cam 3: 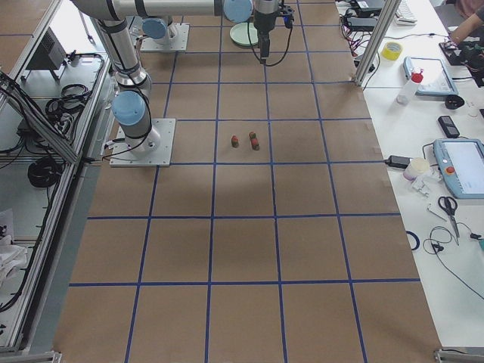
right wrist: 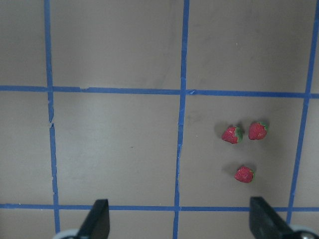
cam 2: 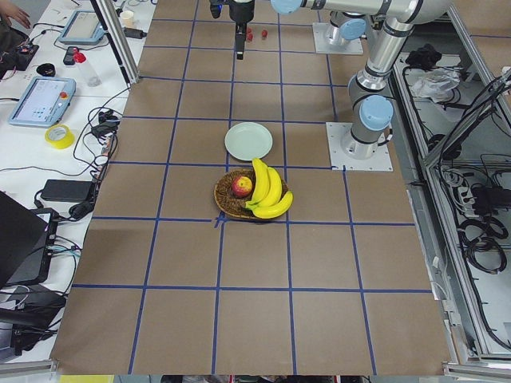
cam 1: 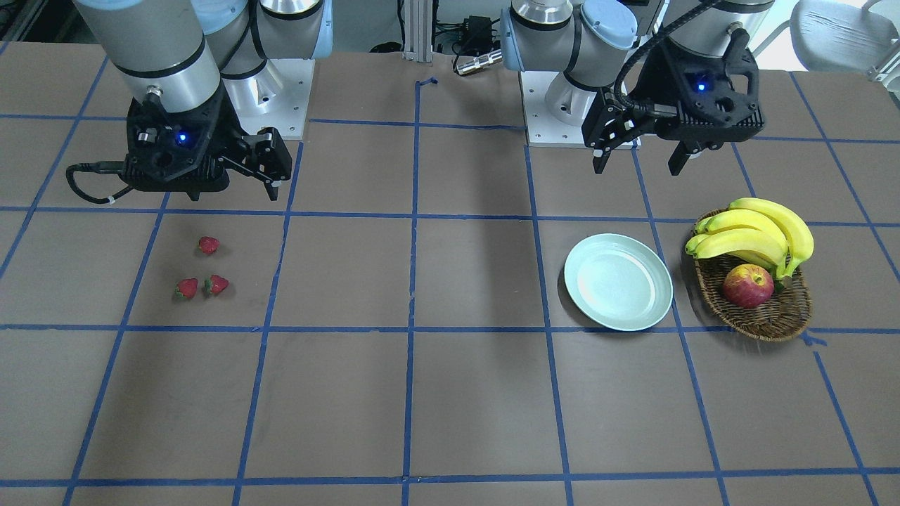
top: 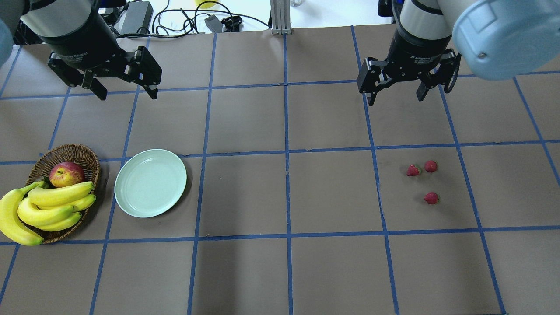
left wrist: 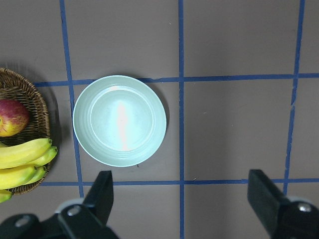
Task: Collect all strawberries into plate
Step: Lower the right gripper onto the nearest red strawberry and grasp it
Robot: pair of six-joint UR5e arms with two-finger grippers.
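Note:
Three small red strawberries (top: 412, 170) (top: 430, 166) (top: 431, 197) lie close together on the brown table, on my right side. They also show in the right wrist view (right wrist: 232, 134) and the front view (cam 1: 208, 244). The pale mint plate (top: 150, 183) lies empty on my left side, and it also shows in the left wrist view (left wrist: 119, 120). My right gripper (top: 397, 100) is open and empty. It hangs above the table, behind the strawberries. My left gripper (top: 127, 94) is open and empty. It hangs above the table, behind the plate.
A brown wicker basket (top: 65, 148) stands just left of the plate. It holds a bunch of bananas (top: 48, 205) and a red-yellow apple (top: 66, 173). Blue tape lines mark a grid on the table. Cables and the arm bases sit at the table's back edge.

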